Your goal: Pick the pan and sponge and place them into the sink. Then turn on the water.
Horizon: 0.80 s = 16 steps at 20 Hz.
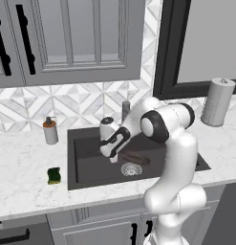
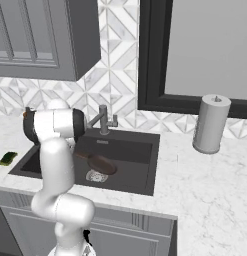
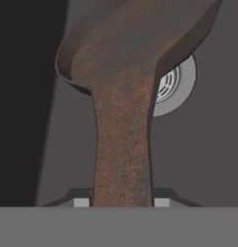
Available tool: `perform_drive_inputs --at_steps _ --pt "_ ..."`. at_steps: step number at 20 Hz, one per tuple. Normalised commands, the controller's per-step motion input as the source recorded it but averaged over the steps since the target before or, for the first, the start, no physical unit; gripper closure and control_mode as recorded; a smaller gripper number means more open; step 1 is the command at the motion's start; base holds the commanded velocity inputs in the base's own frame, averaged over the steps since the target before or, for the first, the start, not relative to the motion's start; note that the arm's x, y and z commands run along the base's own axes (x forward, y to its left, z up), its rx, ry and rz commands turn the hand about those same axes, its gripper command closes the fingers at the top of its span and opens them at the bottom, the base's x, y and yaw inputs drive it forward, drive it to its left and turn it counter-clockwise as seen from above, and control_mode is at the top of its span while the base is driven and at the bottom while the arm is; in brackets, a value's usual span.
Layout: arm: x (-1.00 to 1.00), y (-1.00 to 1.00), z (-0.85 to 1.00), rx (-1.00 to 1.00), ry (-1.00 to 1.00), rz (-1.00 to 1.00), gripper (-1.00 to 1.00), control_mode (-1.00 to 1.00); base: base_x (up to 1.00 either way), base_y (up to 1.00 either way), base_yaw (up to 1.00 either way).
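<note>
While our gripper [image 3: 121, 202] clamps the pan [image 3: 135, 58] by its handle above the sink [image 1: 86, 158], we risk tipping on release; sponge [image 1: 54, 175] awaits on counter [image 1: 24, 167].

- The left base view is looking forward and down from behind the arm's left side, taking in the sink [image 1: 91, 165], the counter [image 1: 24, 167] to its left and the cabinets above.
- The right base view is looking forward and down from behind the arm's right side, taking in the sink [image 2: 130, 165] and the counter [image 2: 205, 180] stretching right.
- Both base views are sharing the sink, the faucet [image 1: 125, 111] [image 2: 102, 120], the paper towel roll [image 1: 217, 102] [image 2: 211, 124] and the tiled wall.
- The hand view is looking close along the pan [image 3: 123, 96] handle, down toward the drain [image 3: 176, 87].
</note>
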Motion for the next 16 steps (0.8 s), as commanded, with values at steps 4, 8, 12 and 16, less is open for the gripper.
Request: perform_drive_inputs --at_steps 4,8,12,16 --pt "0.00 0.34 -0.52 0.00 0.00 -0.08 1.00 -1.00 0.00 0.00 0.00" --pt "0.00 0.17 -0.45 0.00 -0.03 -0.07 1.00 -1.00 0.00 0.00 0.00" --pt "-0.08 0.14 -0.57 0.00 0.00 -0.08 1.00 -1.00 0.00 0.00 0.00" --pt "-0.06 0.11 -0.55 0.00 -0.03 -0.08 -1.00 -1.00 0.00 0.00 0.00"
